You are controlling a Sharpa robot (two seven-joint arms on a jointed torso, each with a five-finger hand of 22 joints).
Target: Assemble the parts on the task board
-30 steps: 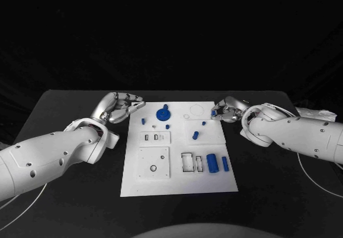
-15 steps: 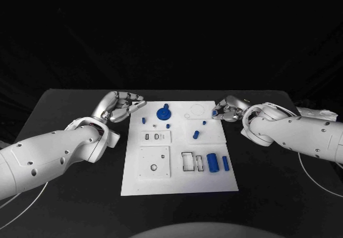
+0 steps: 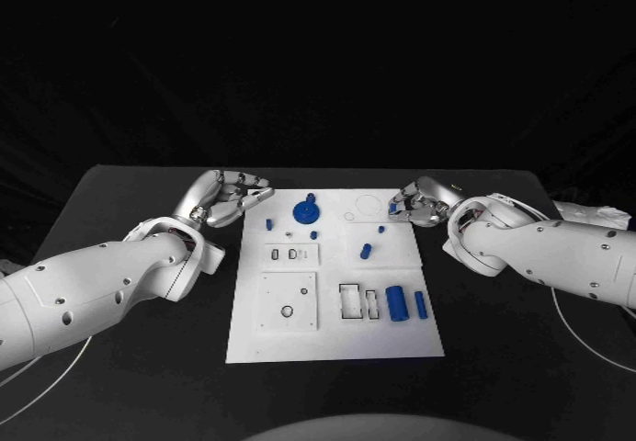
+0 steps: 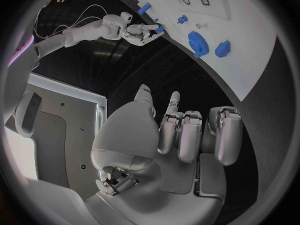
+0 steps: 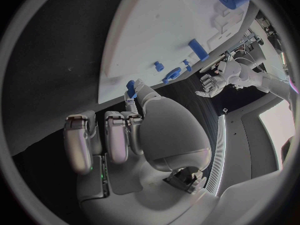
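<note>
The white task board [image 3: 332, 276] lies in the middle of the black table. My right hand [image 3: 422, 204] hovers at the board's far right edge and pinches a small blue part [image 3: 393, 209] between thumb and finger; the right wrist view shows that part [image 5: 131, 87] at the fingertips. My left hand [image 3: 228, 197] sits off the board's far left corner, fingers curled in and holding nothing. A blue gear [image 3: 306, 213] stands near the board's far edge, with small blue pegs [image 3: 365, 248] around it. Two blue cylinders [image 3: 395, 302] lie at the near right.
The board has rectangular recesses [image 3: 348, 300] beside the cylinders and a square plate with holes [image 3: 287, 300] at the near left. Bare black table [image 3: 132, 197] surrounds the board. The left wrist view shows the gear [image 4: 199, 42] and my right hand [image 4: 140, 33] beyond it.
</note>
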